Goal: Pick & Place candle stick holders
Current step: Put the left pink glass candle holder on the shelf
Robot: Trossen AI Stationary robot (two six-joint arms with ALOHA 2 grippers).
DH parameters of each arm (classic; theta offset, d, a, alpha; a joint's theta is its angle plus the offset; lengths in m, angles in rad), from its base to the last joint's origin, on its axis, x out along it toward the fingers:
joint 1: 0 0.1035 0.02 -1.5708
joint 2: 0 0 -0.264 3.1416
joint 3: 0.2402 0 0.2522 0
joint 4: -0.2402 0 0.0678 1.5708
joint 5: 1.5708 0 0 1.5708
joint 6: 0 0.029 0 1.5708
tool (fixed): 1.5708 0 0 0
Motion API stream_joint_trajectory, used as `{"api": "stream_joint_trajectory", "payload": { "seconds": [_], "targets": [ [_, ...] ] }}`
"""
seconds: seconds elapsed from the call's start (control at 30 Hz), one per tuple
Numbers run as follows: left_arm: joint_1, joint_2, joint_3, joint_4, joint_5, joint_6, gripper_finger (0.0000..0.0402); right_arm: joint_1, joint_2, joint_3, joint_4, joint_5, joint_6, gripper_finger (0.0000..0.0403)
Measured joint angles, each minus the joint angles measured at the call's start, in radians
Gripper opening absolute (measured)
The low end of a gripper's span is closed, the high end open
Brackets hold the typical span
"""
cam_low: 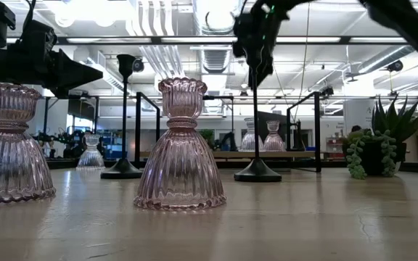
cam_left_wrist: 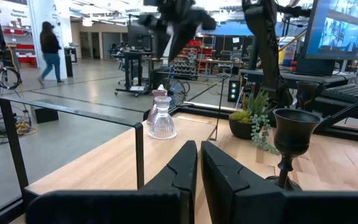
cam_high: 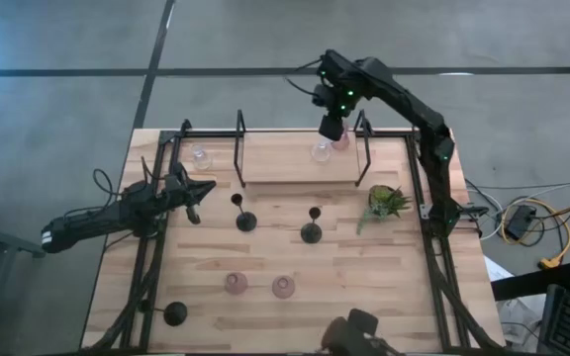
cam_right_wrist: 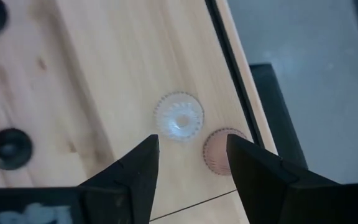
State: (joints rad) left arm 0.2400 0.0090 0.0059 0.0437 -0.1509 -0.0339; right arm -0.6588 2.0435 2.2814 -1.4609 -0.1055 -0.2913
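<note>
On the raised wooden shelf point(cam_high: 295, 163) at the far side, a clear glass candle stick holder point(cam_right_wrist: 179, 117) and a pink one point(cam_right_wrist: 219, 151) stand on their bases side by side. My right gripper point(cam_right_wrist: 191, 165) hangs open above them, pointing steeply down and touching neither. Another clear holder point(cam_high: 198, 154) stands on the table, left of the shelf. Two black stemmed holders point(cam_high: 245, 220) point(cam_high: 311, 232) stand mid-table, a third point(cam_high: 174, 314) at the near left. Two pink holders point(cam_high: 236, 284) point(cam_high: 283, 288) stand near the front. My left gripper point(cam_high: 201, 190) waits shut and level at the left side.
A small green plant in a dark pot point(cam_high: 386, 201) stands at the right, beside the shelf's end. Black metal frame posts point(cam_high: 240, 148) point(cam_high: 364, 148) rise around the shelf, and rails run along the table's sides. A person walks in the room far beyond the table.
</note>
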Motion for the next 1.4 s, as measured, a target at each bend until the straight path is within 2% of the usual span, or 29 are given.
{"api": "stream_joint_trajectory", "payload": {
  "seconds": [0.33, 0.57, 0.83, 1.1, 1.23, 1.4],
  "targets": [
    [0.000, 0.000, 0.000, 0.000, 0.000, 0.000, 0.0026, 0.101, -0.189, -0.006, -0.002, -0.008, 0.122, 0.0160],
    [0.000, 0.000, 0.000, 0.000, 0.000, 0.000, 0.0026, 0.201, -0.317, -0.052, -0.096, -0.010, 0.221, 0.0141],
    [0.000, 0.000, 0.000, 0.000, 0.000, 0.000, 0.0026, 0.306, -0.581, -0.331, -0.081, -0.008, 0.362, 0.0098],
    [0.000, 0.000, 0.000, 0.000, 0.000, 0.000, 0.0026, 0.327, -0.985, -0.707, 0.076, 0.002, 0.442, 0.0017],
    [0.000, 0.000, 0.000, 0.000, 0.000, 0.000, 0.0026, 0.327, -1.177, -0.865, 0.118, 0.060, 0.490, 0.0009],
    [0.000, 0.000, 0.000, 0.000, 0.000, 0.000, 0.0026, 0.327, -1.387, -1.029, 0.185, 0.188, 0.520, 0.0008]
  ]
}}
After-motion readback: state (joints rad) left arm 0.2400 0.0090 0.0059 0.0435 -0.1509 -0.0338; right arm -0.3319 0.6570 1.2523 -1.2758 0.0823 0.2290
